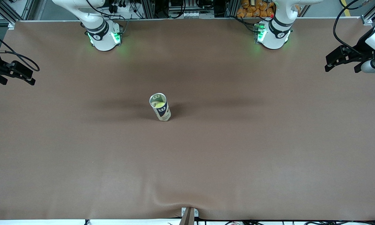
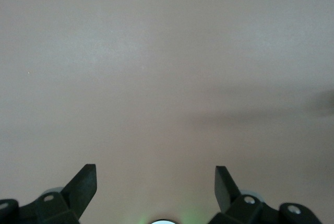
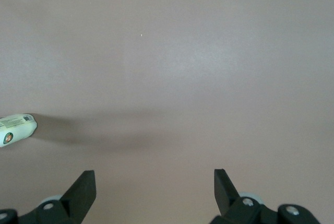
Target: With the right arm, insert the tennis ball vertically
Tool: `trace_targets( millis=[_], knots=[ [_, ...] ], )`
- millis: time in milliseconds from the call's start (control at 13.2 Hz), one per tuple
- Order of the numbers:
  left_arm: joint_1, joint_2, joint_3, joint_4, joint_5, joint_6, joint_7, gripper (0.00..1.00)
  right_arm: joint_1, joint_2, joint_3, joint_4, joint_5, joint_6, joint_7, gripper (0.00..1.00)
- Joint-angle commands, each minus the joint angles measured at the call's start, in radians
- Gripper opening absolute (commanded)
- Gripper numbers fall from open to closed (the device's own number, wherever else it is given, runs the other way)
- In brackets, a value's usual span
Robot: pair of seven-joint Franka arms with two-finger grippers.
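Right now I see the can (image 1: 159, 107) standing upright near the middle of the brown table (image 1: 237, 150), its open mouth facing up. Inside it, a yellow-green tennis ball (image 1: 158, 104) shows just below the rim. From the right wrist view the can (image 3: 16, 129) appears at the edge of the picture, well apart from that arm's tool.

My right gripper (image 1: 15, 75) hangs over the right arm's end of the table, fingers spread wide with nothing between them (image 3: 151, 195). My left gripper (image 1: 342, 59) hangs over the left arm's end, likewise spread and empty (image 2: 155, 195); under it I see only bare table. Both arms wait, far from the can.
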Motion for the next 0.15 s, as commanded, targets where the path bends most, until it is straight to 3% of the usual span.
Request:
trace_targets(
  millis=[0, 76],
  knots=[
    [0.0, -0.021, 0.001, -0.002, -0.016, -0.011, -0.003, 1.0, -0.016, -0.036, 0.013, -0.034, -0.016, 0.011, -0.013, 1.0],
    [0.0, -0.021, 0.001, -0.002, -0.013, -0.011, -0.003, 1.0, -0.016, -0.036, 0.013, -0.034, -0.016, 0.011, -0.013, 1.0]
  ],
)
